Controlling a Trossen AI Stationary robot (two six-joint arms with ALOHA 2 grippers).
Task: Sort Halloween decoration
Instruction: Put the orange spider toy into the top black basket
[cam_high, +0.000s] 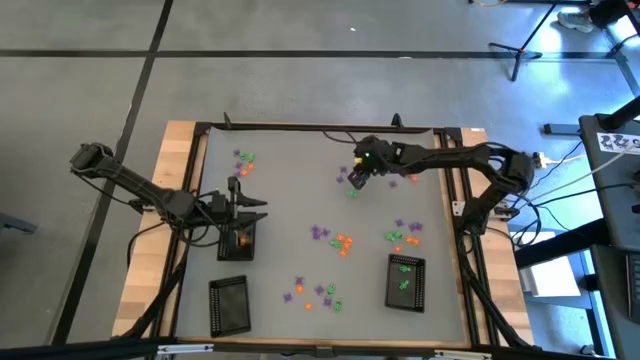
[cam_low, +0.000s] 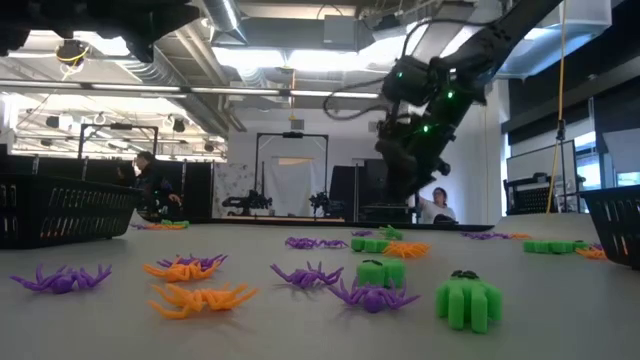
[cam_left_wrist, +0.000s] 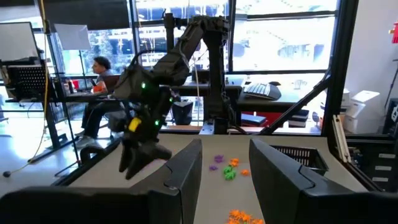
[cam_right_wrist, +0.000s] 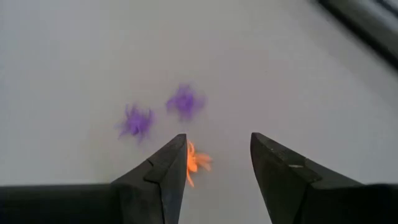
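At far left of the bench (cam_high: 300, 190), the left gripper (cam_high: 243, 212) is held level above an orange-loaded mesh tray (cam_high: 237, 244) — fingers parted partway, nothing between them. Halloween decoration (cam_high: 341, 242) is scattered in small orange, purple and green clusters across the bench middle; a second tray (cam_high: 405, 282) at right holds green pieces. Toward the far right side, the right gripper (cam_high: 355, 177) is hung over two purple spiders (cam_right_wrist: 138, 122) and an orange spider (cam_right_wrist: 197, 162) — jaws parted, nothing gripped.
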